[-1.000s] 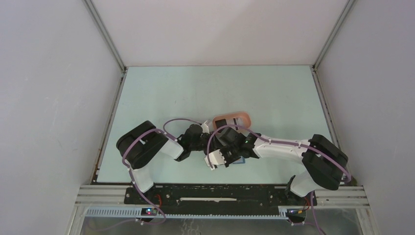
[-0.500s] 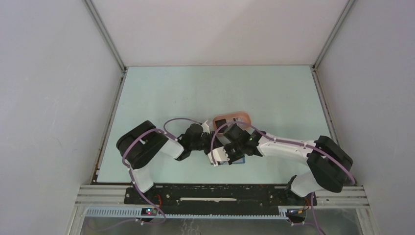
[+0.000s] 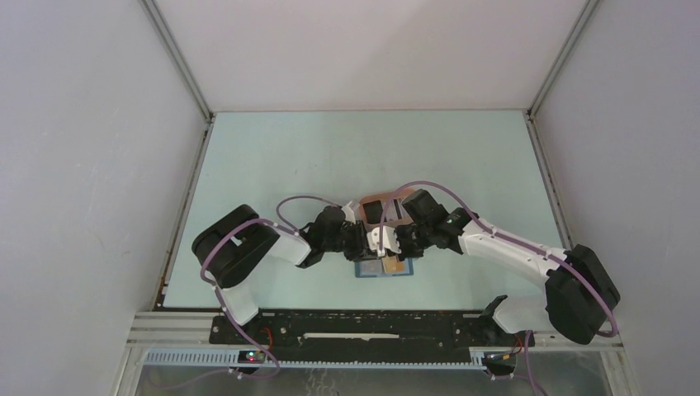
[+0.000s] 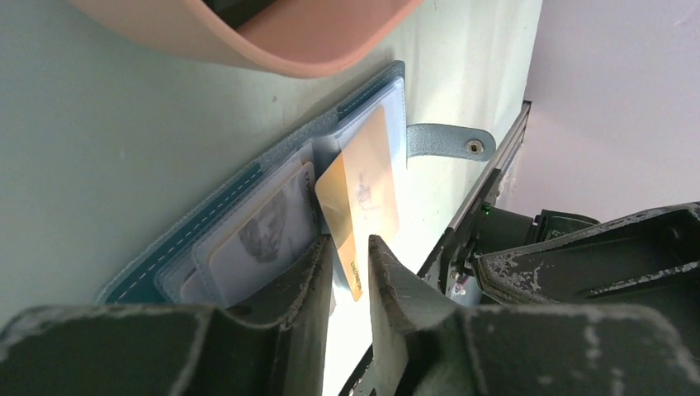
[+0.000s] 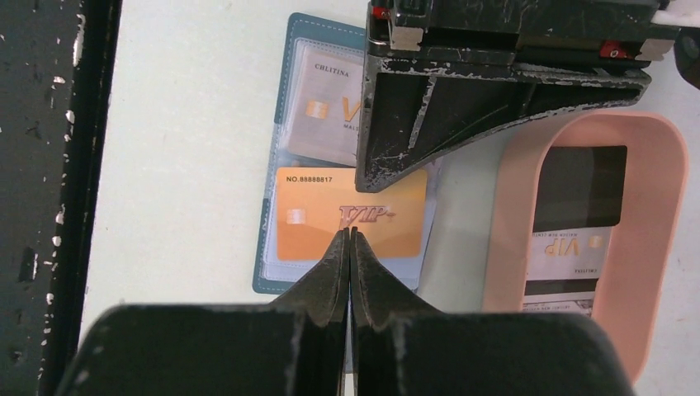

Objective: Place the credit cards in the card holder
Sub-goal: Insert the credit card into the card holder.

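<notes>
Orange plastic credit card (image 5: 351, 216) sits partway in a clear sleeve of the open blue leather-like card holder (image 5: 294, 29), near the middle of the pale green desk's (image 3: 330, 157) near edge. Left jaws stand slightly apart astride its protruding edge. Right jaws, closed and empty, point at its face. Pushed askew, it may buckle or shove the holder.

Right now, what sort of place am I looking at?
Probably a lab robot test cell: plain white walls in an aluminium frame box in a pale green table, with a left arm and right arm bolted to a rail at its near edge.
</notes>
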`<action>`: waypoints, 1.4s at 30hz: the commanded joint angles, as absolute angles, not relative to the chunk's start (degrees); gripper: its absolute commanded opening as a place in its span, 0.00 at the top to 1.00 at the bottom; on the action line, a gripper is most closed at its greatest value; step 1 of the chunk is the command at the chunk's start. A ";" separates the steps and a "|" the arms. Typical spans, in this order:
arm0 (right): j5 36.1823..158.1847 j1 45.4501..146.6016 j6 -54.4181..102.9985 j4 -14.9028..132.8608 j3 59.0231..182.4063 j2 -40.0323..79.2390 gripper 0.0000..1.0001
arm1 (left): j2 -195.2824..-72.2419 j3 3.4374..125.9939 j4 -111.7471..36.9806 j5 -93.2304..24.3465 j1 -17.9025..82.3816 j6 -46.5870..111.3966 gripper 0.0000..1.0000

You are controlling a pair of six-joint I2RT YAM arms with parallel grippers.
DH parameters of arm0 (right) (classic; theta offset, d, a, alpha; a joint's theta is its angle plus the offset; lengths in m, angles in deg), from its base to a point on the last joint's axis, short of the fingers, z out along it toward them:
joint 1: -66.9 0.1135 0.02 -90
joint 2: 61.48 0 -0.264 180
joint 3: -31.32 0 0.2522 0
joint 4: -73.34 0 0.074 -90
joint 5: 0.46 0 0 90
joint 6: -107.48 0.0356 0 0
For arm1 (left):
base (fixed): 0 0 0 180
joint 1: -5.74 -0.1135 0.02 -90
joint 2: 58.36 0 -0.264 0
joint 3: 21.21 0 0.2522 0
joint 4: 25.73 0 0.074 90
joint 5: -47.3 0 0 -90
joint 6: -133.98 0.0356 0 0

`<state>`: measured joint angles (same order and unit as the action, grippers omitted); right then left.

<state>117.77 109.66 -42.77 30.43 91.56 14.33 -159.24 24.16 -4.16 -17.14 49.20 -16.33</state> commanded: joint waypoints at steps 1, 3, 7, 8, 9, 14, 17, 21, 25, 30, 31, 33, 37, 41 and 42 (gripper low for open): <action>120.71 109.04 -41.85 29.74 92.72 12.43 0.96 | -158.60 25.87 -10.59 -20.55 49.49 -12.85 0.73; 120.82 108.79 -41.85 29.65 92.72 12.22 0.96 | -158.86 26.23 -10.82 -20.55 49.51 -12.88 0.76; 120.77 108.65 -42.02 29.53 92.72 12.09 0.96 | -159.34 27.05 -10.90 -20.13 49.75 -12.79 0.84; 120.77 108.57 -42.07 29.52 92.67 12.09 0.96 | -159.50 27.29 -10.93 -20.04 49.81 -12.79 0.86; 120.77 108.56 -42.03 29.56 92.71 12.02 0.96 | -159.58 27.46 -10.93 -20.03 49.84 -12.79 0.87; 120.97 108.45 -42.20 29.35 92.72 11.94 0.96 | -160.10 28.58 -11.34 -19.72 50.20 -12.79 0.90; 120.92 108.39 -42.16 29.33 92.67 11.91 0.96 | -160.63 29.46 -11.71 -19.42 50.46 -12.66 0.90; 120.98 108.04 -42.14 29.33 92.72 11.83 0.96 | -161.53 30.77 -12.30 -19.12 50.81 -12.45 0.90; 121.26 107.54 -41.90 29.26 92.72 11.44 0.96 | -161.77 31.52 -12.53 -18.99 51.21 -12.44 0.89; 121.97 106.19 -41.55 28.92 92.96 10.23 0.93 | -159.99 31.18 -12.56 -19.74 51.35 -12.24 0.82; 122.19 105.74 -41.52 27.83 93.47 10.01 0.92 | -159.16 30.78 -12.56 -20.21 51.31 -11.93 0.80; 123.58 104.42 -40.61 26.30 94.83 9.77 0.88 | -156.89 29.77 -12.65 -21.34 51.34 -11.31 0.77; 124.56 101.92 -37.89 22.16 98.16 9.27 0.79 | -150.89 27.29 -13.16 -24.25 51.28 -9.30 0.72; 123.82 100.95 -31.18 17.01 103.91 9.68 0.69 | -144.60 24.55 -13.28 -26.42 51.28 -6.61 0.68; 123.93 100.87 -29.66 15.97 104.84 9.79 0.67 | -143.14 23.86 -13.26 -26.92 51.30 -5.88 0.67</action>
<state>122.62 101.51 -36.89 21.25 99.23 11.25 -149.53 26.44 -13.58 -23.24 50.99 -10.54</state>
